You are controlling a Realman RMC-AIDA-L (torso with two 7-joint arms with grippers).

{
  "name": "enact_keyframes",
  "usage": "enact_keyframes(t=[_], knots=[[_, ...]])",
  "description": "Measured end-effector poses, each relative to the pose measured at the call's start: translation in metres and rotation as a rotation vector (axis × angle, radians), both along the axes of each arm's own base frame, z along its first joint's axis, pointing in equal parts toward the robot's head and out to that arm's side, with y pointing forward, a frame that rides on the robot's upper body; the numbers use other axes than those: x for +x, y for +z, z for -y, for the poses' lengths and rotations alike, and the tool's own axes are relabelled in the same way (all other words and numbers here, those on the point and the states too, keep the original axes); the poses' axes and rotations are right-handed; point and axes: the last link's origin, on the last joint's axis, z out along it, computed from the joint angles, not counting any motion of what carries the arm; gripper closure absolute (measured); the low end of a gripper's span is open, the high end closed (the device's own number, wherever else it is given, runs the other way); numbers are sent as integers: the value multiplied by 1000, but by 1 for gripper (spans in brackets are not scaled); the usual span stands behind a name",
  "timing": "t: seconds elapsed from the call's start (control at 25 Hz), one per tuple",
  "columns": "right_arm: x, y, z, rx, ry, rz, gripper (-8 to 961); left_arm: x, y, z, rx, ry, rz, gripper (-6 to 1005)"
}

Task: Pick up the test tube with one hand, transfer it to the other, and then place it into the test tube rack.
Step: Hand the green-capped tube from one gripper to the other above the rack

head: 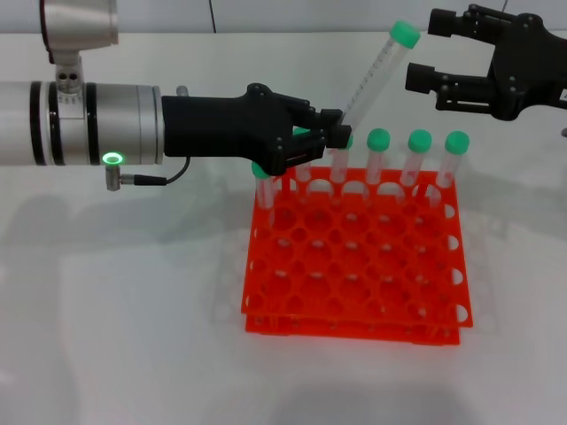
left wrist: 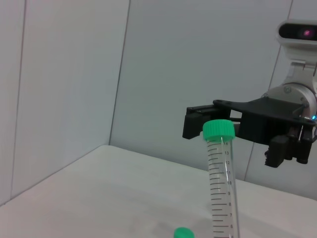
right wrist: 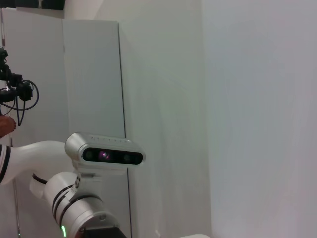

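- The left pincer (head: 332, 135), black on a silver wrist with a green-lit ring, reaches in from the left edge of the white surface (head: 115, 310) and hangs over the far left corner of the rack (head: 354, 266).
- Its fingers are pressed on the lower part of the test tube (head: 376, 71), pinching it.
- The test tube tilts up and to the right from that grip, its green cap at the top, clear of the rack.
- In the left wrist view the test tube (left wrist: 222, 183) stands nearly upright with its printed scale facing the camera.
- The right pincer (head: 423, 51), black, hovers near the far right corner of the surface with its fingers spread; the tube's cap sits just beside the gap between them, and contact cannot be told.
- In the left wrist view the right pincer (left wrist: 198, 121) shows behind the cap.
- The orange-red rack rests on the surface right of centre, two tiers with a grid of round holes.
- Other green-capped tubes (head: 416, 155) stand upright in its far row, and one more (head: 264, 190) stands at its far left corner.
- The right wrist view shows pale walls and part of a white robot arm with a camera (right wrist: 106, 153) on it.
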Motion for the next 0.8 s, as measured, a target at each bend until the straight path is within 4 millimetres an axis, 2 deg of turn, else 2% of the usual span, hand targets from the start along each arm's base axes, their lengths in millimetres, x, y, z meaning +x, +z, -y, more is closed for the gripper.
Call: enact_keyframes(t=[0.48, 0.8], knots=[[-1, -5, -3, -16, -6, -9, 142, -3, -3, 1, -7, 16, -2, 818], [-8, -11, -4, -36, 12, -22, 142, -2, -3, 1, -7, 13, -2, 818]])
